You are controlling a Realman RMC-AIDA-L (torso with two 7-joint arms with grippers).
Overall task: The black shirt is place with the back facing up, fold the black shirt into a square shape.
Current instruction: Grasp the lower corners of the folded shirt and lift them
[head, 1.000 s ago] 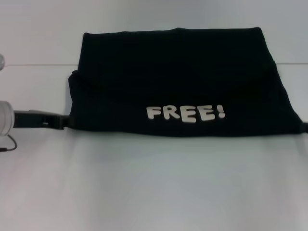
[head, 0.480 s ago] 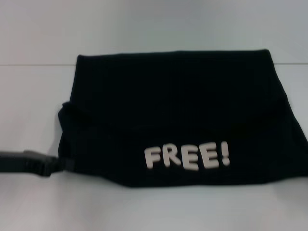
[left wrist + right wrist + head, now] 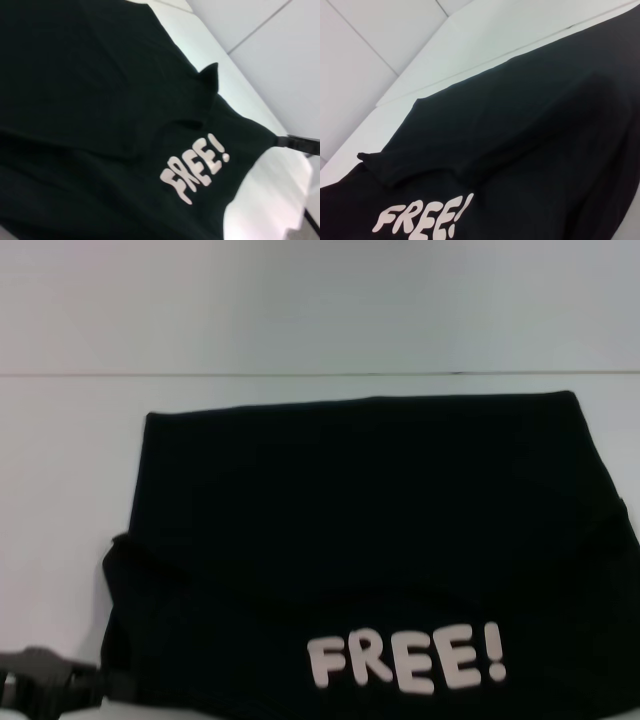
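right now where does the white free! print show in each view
Head view: white FREE! print low, right of centre, on the black shirt.
Left wrist view: print tilted, toward the lower middle.
Right wrist view: print at the bottom edge, partly cut off.
Shared landmark: the shirt's folded edge beside the print.

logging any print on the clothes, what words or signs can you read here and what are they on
"FREE!" in pale block letters, on the black shirt, near its edge closest to the robot; it reads the same in both wrist views.
No other text, label or number shows on the shirt, the white table or the left gripper.
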